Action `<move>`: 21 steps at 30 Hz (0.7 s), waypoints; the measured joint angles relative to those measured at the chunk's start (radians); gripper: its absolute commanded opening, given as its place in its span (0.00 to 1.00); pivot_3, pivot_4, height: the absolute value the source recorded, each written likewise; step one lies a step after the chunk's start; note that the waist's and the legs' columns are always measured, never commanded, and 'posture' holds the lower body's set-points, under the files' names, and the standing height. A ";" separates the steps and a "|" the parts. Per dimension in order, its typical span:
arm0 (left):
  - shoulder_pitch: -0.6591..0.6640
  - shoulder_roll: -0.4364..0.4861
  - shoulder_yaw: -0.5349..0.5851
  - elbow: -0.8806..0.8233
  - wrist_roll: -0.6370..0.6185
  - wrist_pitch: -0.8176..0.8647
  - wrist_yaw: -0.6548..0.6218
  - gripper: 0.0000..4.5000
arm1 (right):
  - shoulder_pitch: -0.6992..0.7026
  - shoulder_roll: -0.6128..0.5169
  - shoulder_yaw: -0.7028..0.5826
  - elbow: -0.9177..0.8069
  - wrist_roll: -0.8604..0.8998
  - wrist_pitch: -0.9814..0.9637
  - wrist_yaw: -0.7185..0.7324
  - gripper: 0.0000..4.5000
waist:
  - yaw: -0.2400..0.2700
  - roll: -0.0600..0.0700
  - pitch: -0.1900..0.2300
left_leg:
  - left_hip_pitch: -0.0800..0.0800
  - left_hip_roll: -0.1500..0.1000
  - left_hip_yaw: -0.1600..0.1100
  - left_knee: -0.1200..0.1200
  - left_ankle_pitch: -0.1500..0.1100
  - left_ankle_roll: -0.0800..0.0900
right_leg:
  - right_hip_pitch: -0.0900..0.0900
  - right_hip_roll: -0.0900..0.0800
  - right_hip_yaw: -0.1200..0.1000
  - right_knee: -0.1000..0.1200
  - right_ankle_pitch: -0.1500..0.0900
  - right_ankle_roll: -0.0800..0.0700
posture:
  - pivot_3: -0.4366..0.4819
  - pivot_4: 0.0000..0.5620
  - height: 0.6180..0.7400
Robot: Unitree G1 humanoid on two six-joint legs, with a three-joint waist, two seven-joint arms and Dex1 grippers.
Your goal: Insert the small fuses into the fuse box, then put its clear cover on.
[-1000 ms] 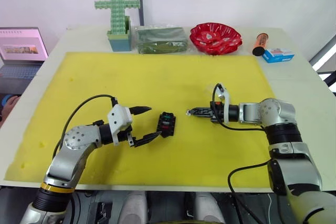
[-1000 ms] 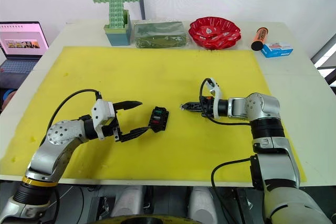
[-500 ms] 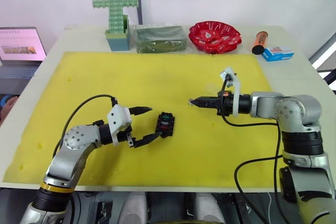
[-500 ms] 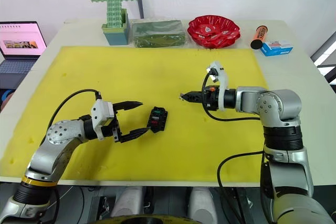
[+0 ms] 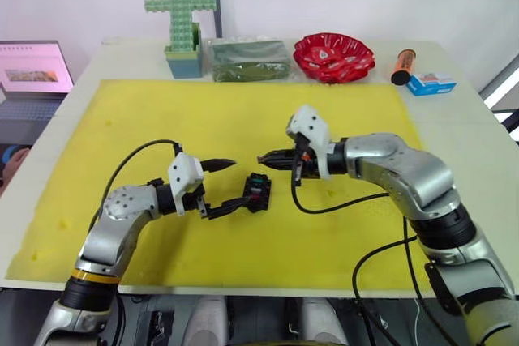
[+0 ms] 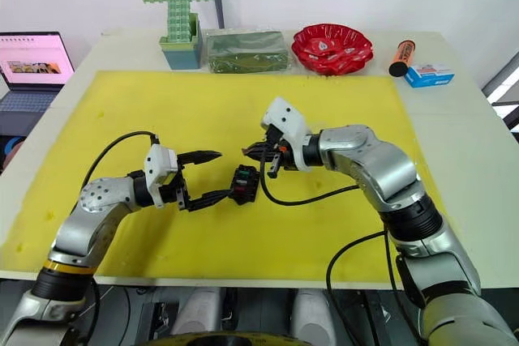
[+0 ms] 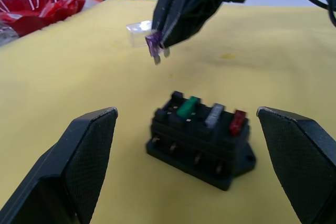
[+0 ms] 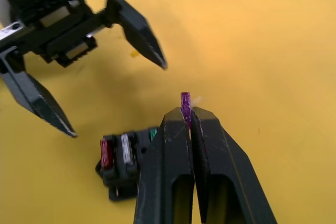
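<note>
The black fuse box [image 7: 202, 140] lies on the yellow mat [image 5: 162, 119], with a green fuse [image 7: 188, 107], a grey fuse [image 7: 214, 115] and a red fuse [image 7: 237, 121] standing in its top slots. My left gripper [image 6: 220, 174] is open, its fingertips just short of the box's left side. Just above and behind the box, my right gripper [image 8: 187, 116] is shut on a small purple fuse [image 8: 185, 102], blades pointing down. The clear cover [image 7: 139, 31] lies on the mat behind the right gripper.
Along the table's far edge stand a green cross-shaped block stack [image 5: 182, 26], a wrapped green package [image 5: 250, 61], a red bowl [image 5: 333, 46], an orange tube [image 5: 401, 65] and a blue box [image 5: 430, 83]. A laptop [image 5: 32, 70] sits off the table's left side.
My right gripper has swung left across the mat, from its middle right to just above the fuse box, with the purple fuse in it. The left gripper has edged slightly closer to the box.
</note>
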 measured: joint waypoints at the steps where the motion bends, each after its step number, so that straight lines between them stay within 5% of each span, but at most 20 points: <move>1: -0.020 -0.001 0.000 0.016 0.000 0.000 -0.007 1.00 | -0.004 0.001 0.003 0.003 -0.008 -0.008 0.007 0.00 | 0.000 0.000 0.000 | 0.000 0.000 0.000 0.000 0.000 0.000 | 0.000 0.000 0.000 0.000 0.000 0.000 | 0.48 0.27 1.00; 21: -0.102 -0.029 -0.050 0.103 0.013 0.007 -0.084 1.00 | 0.027 0.008 0.078 0.070 -0.142 -0.148 0.108 0.00 | -0.003 0.000 0.000 | 0.000 0.000 0.000 0.000 0.000 0.000 | 0.000 0.000 0.000 0.001 0.000 0.000 | 0.48 0.27 1.00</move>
